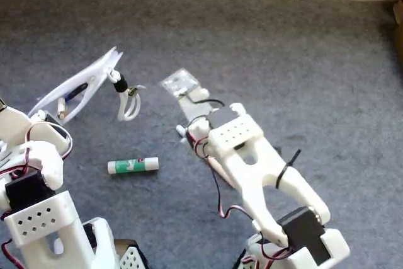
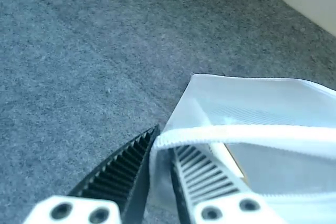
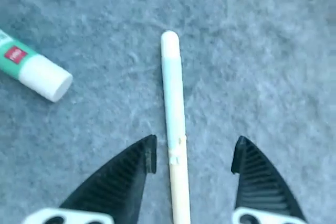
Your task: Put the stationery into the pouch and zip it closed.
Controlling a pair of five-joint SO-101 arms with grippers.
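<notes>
Left gripper clamps the translucent white mesh pouch, probably holding it open; right gripper, at its four o'clock, spreads astride a slim white pen to grasp it.

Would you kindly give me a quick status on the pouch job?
Left claw shut on pouch rim. Right claw open over pen, not gripping. Glue stick lies loose on the table; nothing blocking.

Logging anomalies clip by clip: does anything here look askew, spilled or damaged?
Nothing looks spilled or damaged. The pouch is held tilted, pinched at its edge by the left gripper. The glue stick and a thin pale stick lie loose on the carpet, outside it.
</notes>
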